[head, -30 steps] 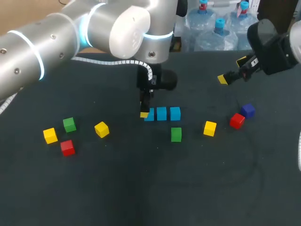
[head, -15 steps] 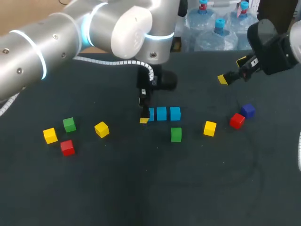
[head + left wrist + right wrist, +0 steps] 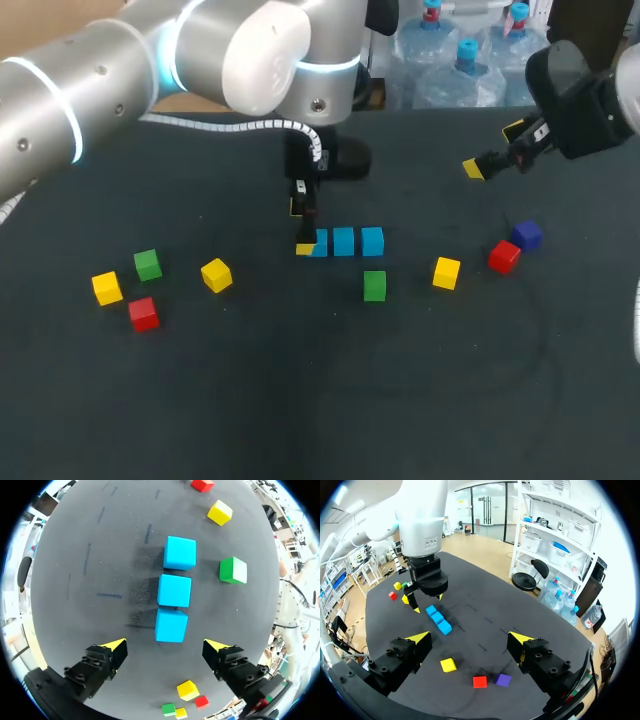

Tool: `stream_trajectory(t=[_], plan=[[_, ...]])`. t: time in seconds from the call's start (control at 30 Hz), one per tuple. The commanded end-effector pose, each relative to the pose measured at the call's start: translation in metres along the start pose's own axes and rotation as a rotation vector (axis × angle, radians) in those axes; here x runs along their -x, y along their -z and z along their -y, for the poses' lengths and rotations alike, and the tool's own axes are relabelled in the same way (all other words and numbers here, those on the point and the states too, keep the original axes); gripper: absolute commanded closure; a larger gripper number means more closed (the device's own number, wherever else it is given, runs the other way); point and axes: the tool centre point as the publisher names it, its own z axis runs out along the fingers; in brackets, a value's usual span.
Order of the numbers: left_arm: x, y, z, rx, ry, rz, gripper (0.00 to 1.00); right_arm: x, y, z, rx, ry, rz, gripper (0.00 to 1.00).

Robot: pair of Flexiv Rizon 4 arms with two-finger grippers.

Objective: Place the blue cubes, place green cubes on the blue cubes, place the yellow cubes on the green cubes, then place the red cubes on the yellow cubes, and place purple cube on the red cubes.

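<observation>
Three smooth blue cubes (image 3: 174, 590) on matte table (image 3: 300, 400)

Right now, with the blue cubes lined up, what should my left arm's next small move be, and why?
Probably lift the left gripper and shift it toward the green cube beside the row. Its fingers stand open and empty, the three blue cubes already sit in line, and that green cube is the nearest one.

Coloured cubes (image 3: 344, 241) on dark table (image 3: 300, 400)
</observation>
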Motion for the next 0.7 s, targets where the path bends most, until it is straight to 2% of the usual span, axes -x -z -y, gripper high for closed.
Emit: stream_trajectory(t=[0.03, 0.47, 0.7], plan=[[-0.0015, -0.0005, 0.0016, 0.004, 0.001, 0.004, 0.0, -0.0004, 0.0013, -0.0015, -0.007, -0.001, -0.001, 0.0], [-0.0015, -0.0005, 0.0016, 0.004, 0.001, 0.004, 0.0, -0.0004, 0.0013, -0.0015, -0.007, -0.001, -0.001, 0.0], [-0.0099, 0.0038, 0.0, 0.038, 0.011, 0.051, 0.0, -0.0004, 0.0013, -0.0015, -0.007, -0.001, -0.001, 0.0]])
